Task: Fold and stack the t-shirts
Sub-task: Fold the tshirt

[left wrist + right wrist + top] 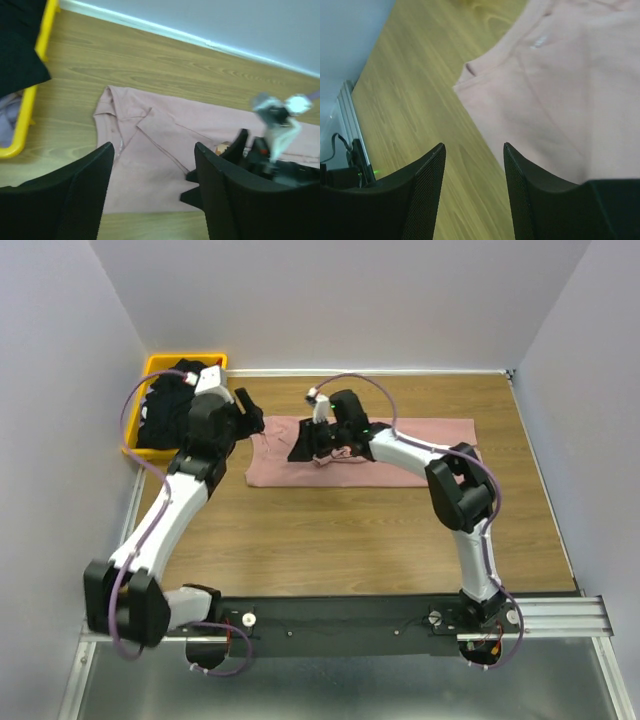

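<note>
Pink tee (410,452) lies as a long strip by the far edge of the tabletop (350,540). Left gripper (152,150) and right gripper (474,150): jaws apart, empty. I'd pinch 2 end corners evenly, fold flat.

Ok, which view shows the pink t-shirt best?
Top external: the whole pink t-shirt shows there, lying as a long strip on the table, with only its middle hidden by the right arm. Left wrist shows one end and its folds. Right wrist shows just an edge and a corner.
</note>
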You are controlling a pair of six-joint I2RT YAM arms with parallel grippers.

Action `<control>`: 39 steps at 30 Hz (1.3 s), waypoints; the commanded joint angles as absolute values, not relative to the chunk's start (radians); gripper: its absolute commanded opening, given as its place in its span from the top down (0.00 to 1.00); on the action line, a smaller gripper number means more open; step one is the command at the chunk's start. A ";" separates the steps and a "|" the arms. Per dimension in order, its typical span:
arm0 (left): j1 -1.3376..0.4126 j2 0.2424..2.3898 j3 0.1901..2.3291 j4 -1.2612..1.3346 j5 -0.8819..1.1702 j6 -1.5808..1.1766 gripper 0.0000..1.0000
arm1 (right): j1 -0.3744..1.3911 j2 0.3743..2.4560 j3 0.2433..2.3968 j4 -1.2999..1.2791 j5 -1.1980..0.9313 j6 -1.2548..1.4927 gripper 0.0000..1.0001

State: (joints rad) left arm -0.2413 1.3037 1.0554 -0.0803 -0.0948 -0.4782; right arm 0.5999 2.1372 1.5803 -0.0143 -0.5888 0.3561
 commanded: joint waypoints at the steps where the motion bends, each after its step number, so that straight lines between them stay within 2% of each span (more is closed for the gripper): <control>1: -0.238 1.097 0.890 -0.109 -0.201 -0.410 0.24 | 0.656 2.246 1.653 -0.089 -0.569 0.318 0.43; 5: -0.239 0.780 0.758 -0.081 -0.213 -0.407 0.22 | 0.670 2.353 1.750 -0.087 -0.543 0.337 0.42; 11: -0.238 0.507 0.621 -0.071 -0.190 -0.417 0.18 | 0.657 2.485 1.880 -0.090 -0.388 0.340 0.39; 16: -0.239 0.505 0.588 -0.089 -0.175 -0.405 0.17 | 0.501 2.634 2.101 -0.112 -0.258 0.457 0.37; 22: -0.239 0.577 0.558 -0.042 -0.158 -0.371 0.15 | 0.322 2.606 2.241 -0.124 -0.357 0.509 0.28; 26: -0.239 0.560 0.509 0.044 -0.156 -0.347 0.14 | 0.287 2.381 2.059 -0.140 -0.333 0.370 0.27; 29: -0.239 0.522 0.465 0.092 -0.164 -0.298 0.14 | 0.275 2.125 1.751 -0.191 -0.143 0.281 0.28; 33: -0.239 0.500 0.443 0.124 -0.156 -0.267 0.14 | 0.244 1.972 1.516 -0.322 0.191 0.245 0.37; 36: -0.239 0.509 0.446 0.126 -0.140 -0.267 0.14 | 0.195 1.880 1.361 -0.376 0.273 0.262 0.46; 39: -0.239 0.523 0.451 0.126 -0.126 -0.271 0.14 | 0.131 1.813 1.257 -0.387 0.284 0.317 0.47</control>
